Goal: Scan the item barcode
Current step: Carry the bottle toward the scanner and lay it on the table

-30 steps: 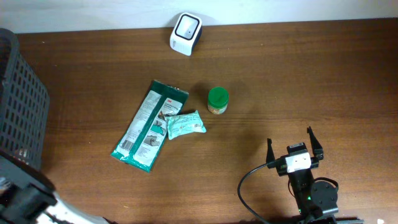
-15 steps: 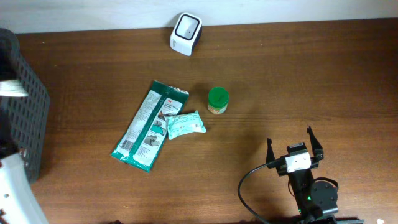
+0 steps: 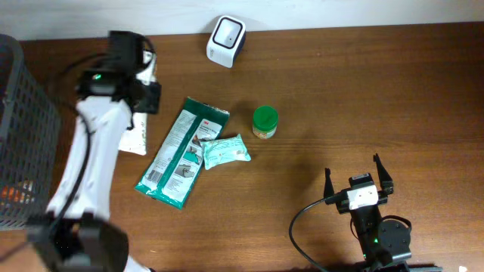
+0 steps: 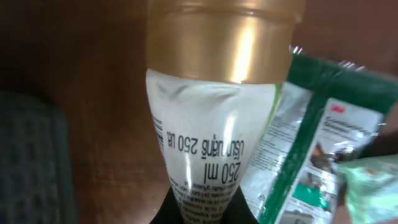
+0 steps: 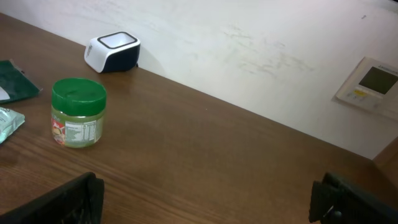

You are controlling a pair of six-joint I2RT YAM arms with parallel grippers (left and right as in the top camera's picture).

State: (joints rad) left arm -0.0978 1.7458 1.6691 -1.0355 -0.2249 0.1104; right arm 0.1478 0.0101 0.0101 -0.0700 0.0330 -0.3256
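I'm holding the white bottle (image 4: 205, 155) clamped in the left end effector (image 4: 202, 214), beside the green pack (image 3: 181, 151) at the left of the desk (image 3: 340, 91). It's well apart from the scanner (image 3: 226, 39), so I'm judging the scan not yet done. The right end effector (image 3: 352, 168) is sitting wide and empty.

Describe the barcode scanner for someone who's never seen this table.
Start at the far edge of the brown table, along the white wall. The scanner sits there, beyond the long green packet and the green-lidded jar. It is the only white box with a dark square window.
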